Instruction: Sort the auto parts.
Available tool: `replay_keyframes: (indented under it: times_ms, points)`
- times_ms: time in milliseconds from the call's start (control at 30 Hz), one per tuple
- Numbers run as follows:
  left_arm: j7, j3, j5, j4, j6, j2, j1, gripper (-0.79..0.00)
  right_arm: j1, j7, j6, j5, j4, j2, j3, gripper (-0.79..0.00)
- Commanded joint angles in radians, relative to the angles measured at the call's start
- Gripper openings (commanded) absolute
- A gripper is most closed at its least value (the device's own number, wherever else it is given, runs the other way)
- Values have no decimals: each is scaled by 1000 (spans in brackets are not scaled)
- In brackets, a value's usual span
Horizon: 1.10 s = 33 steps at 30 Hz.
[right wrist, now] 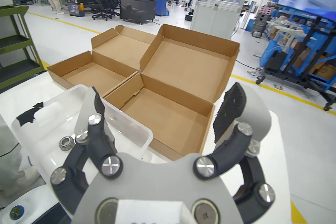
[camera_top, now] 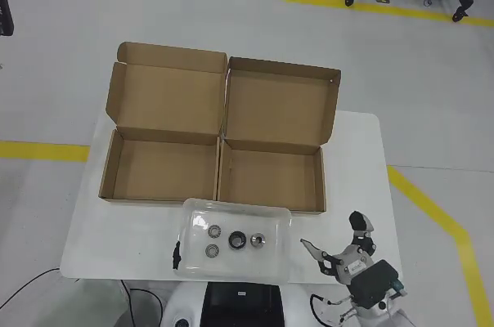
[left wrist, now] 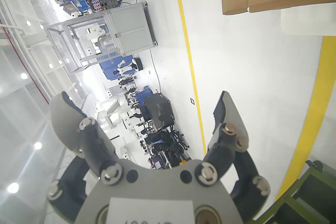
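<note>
The left gripper (left wrist: 143, 99) is spread wide with nothing between its fingers. It points out over the floor (left wrist: 249, 64), with a box's brown cardboard past its tips.

On the white desk (camera_top: 361, 163) two open cardboard boxes stand side by side and touch, their lids folded back away from the robot. The left box (camera_top: 161, 167) and the right box (camera_top: 267, 176) both show bare bottoms.

Just in front of the boxes, across the seam between them, lies a clear plastic tray (camera_top: 239, 206) that holds the auto parts. On its left edge is a torn black patch (camera_top: 176, 257). Inside, at the left, are two ring-shaped bearings, one (camera_top: 216, 230) nearer the boxes and one (camera_top: 213, 251) nearer the robot. Right of them is a black ring (camera_top: 236, 240), and right of that a small shiny metal part (camera_top: 258, 240). The four lie close together but apart from one another.

The right gripper (camera_top: 337, 237) is above the desk's near right corner, to the right of the tray and clear of it. Its jaws are wide apart and hold nothing. In the right wrist view the fingertips (right wrist: 231, 104) point toward the right box, with the tray's corner beside one of them.
</note>
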Motion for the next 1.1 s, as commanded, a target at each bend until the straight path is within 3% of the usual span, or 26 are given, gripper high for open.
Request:
replay_keyframes:
  times_ms: [0, 367, 633, 900, 1067]
  points:
    - [0, 0, 0, 0, 0, 0, 0, 0, 26, 30, -39, -9, 10, 4, -8, 0]
    - [0, 0, 0, 0, 0, 0, 0, 0, 222, 309, -458, -39, 42, 33, -110, 0]
    - [0, 0, 0, 0, 0, 0, 0, 0, 396, 487, -557, 19, 137, 34, -221, 0]
    - [0, 0, 0, 0, 0, 0, 0, 0, 588, 616, -544, 91, 285, 27, -299, 0]
    - [0, 0, 0, 0, 0, 0, 0, 0, 649, 668, -572, 125, 326, 29, -320, 0]
